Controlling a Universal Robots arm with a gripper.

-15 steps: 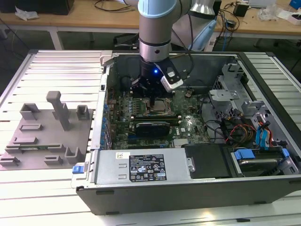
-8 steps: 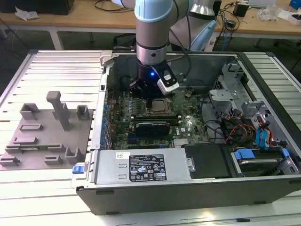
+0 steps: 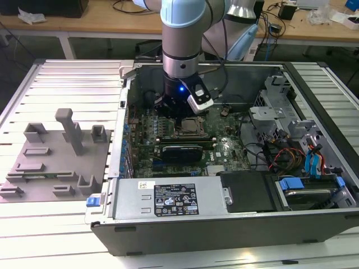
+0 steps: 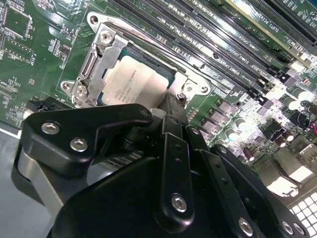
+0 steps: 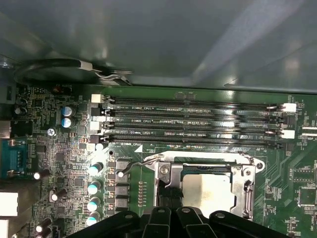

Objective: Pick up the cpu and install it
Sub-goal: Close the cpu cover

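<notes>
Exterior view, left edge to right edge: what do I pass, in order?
grey fixture plate → blue latch → gripper → metal drive cage → blue cables

Cpu point(image 4: 132, 82) top: pale silvery metal, matt. Socket frame point(image 4: 94, 59): bright steel, glinting. Motherboard point(image 4: 44, 54): glossy green. Gripper point(image 4: 171, 105): smooth, matt black, shiny screws.
</notes>
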